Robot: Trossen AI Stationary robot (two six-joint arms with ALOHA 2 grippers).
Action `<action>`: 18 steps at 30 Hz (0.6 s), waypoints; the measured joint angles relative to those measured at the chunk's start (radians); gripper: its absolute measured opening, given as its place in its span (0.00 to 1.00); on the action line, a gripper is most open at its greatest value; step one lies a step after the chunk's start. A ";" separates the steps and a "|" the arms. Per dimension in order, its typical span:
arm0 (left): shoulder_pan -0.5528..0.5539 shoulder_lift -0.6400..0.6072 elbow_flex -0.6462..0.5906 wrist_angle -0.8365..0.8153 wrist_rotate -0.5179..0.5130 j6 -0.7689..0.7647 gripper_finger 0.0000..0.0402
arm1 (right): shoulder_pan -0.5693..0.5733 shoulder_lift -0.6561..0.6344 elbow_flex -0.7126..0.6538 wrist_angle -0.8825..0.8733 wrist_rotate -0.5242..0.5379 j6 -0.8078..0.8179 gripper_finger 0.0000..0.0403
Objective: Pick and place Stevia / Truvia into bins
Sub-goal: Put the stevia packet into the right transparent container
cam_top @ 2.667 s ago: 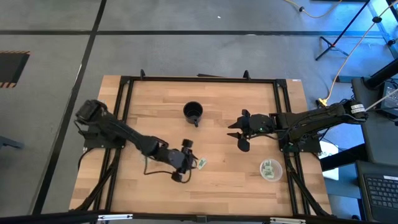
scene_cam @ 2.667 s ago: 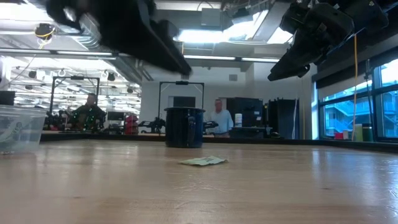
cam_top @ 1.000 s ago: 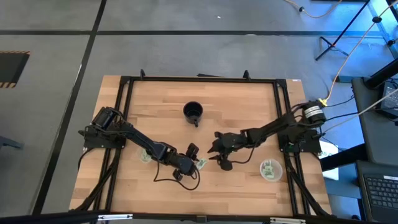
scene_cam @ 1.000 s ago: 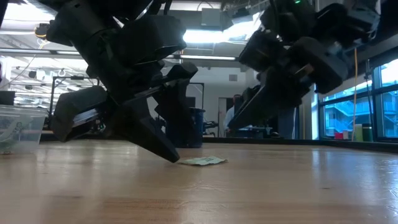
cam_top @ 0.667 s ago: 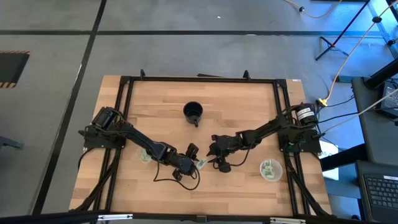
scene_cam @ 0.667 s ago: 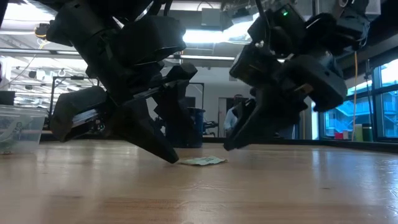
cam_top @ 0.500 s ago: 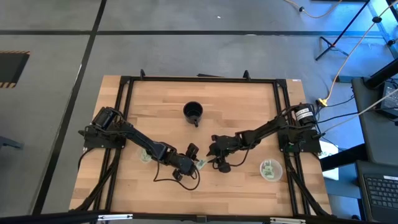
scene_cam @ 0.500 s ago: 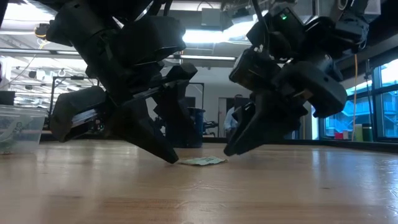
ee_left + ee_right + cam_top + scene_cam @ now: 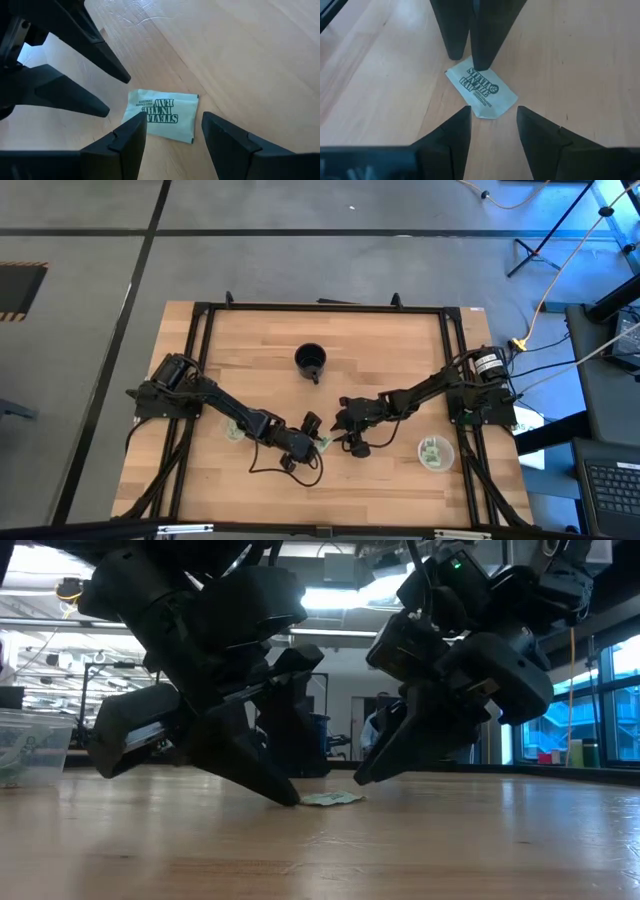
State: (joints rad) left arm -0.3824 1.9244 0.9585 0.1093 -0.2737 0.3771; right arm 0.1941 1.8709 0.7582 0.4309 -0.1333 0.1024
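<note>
A pale green sachet (image 9: pixel 161 114) lies flat at the table's centre, a clear cup (image 9: pixel 435 452) holding sachets at four o'clock, another cup (image 9: pixel 233 430) at eight o'clock.

A robotics lab: beyond the wooden worktop (image 9: pixel 380 350) with its black frame (image 9: pixel 320 307), the low view shows an open hall with ceiling strip lights (image 9: pixel 345 633), black equipment racks (image 9: pixel 395 730), large windows (image 9: pixel 590 690) and a person (image 9: pixel 377 730) standing far off.
</note>
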 joint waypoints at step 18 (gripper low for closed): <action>-0.001 0.004 -0.003 -0.005 -0.024 0.003 0.48 | 0.006 0.122 0.109 0.000 -0.045 -0.007 0.40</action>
State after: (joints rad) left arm -0.3836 1.9285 0.9554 0.1047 -0.2978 0.3805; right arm 0.2005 1.9934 0.8674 0.4307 -0.1781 0.0956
